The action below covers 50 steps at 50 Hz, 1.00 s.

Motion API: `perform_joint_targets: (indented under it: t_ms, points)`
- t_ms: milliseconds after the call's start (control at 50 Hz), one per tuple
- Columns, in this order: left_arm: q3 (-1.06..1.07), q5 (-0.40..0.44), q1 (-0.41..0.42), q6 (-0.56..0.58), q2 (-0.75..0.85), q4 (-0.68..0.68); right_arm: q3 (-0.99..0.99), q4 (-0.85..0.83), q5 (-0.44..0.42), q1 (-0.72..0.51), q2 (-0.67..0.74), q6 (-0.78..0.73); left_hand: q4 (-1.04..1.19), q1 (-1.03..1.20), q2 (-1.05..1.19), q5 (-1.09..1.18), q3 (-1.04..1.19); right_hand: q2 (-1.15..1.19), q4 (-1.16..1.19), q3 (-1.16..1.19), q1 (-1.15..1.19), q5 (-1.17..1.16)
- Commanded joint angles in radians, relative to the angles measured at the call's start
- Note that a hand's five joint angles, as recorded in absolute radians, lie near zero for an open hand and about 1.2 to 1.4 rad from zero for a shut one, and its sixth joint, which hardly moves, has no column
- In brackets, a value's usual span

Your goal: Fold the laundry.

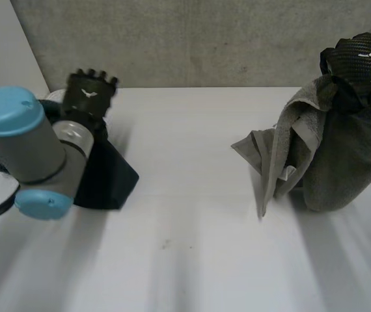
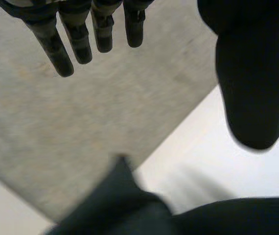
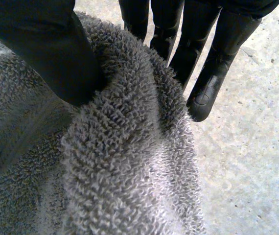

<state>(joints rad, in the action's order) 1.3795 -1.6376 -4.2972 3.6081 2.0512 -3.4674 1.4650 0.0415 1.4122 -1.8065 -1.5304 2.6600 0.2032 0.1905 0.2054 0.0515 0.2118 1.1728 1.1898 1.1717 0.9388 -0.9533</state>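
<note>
1. The right hand (image 1: 358,55), at the far right, grips a grey towel (image 1: 342,156) between thumb and fingers.
2. The white counter (image 1: 185,253) carries the towel's lower folds.
3. The towel hangs bunched below the right hand.
4. The left hand (image 1: 91,91), at the far left, has straight fingers (image 2: 81,41) and holds nothing.

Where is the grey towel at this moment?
In the head view the grey towel hangs over the right side of the table, pinched by the right hand between thumb and fingers.

Right hand (image 1: 361,55) partly under towel (image 1: 342,156)
</note>
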Motion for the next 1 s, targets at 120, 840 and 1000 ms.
perform_joint_targets:
  t_ms: [120,840,1000]
  points:
    - [0.056,0.012,0.106,-0.074,0.021,0.082,0.018,0.0,-0.001,-0.01,0.004,-0.002,-0.019,-0.006,-0.021,-0.042,-0.028,0.223,0.206,0.225,0.457,-0.268]
    - [-0.114,-0.114,-0.119,0.07,0.147,0.008,0.044,-0.002,-0.006,-0.027,0.033,-0.008,1.193,1.206,1.191,1.17,1.184,0.223,0.206,0.225,0.457,-0.268]
    - [-0.157,-0.134,-0.294,0.481,0.11,-0.146,0.043,-0.002,-0.004,-0.028,0.032,-0.008,1.193,1.206,1.191,1.17,1.184,0.223,0.206,0.225,0.457,-0.268]
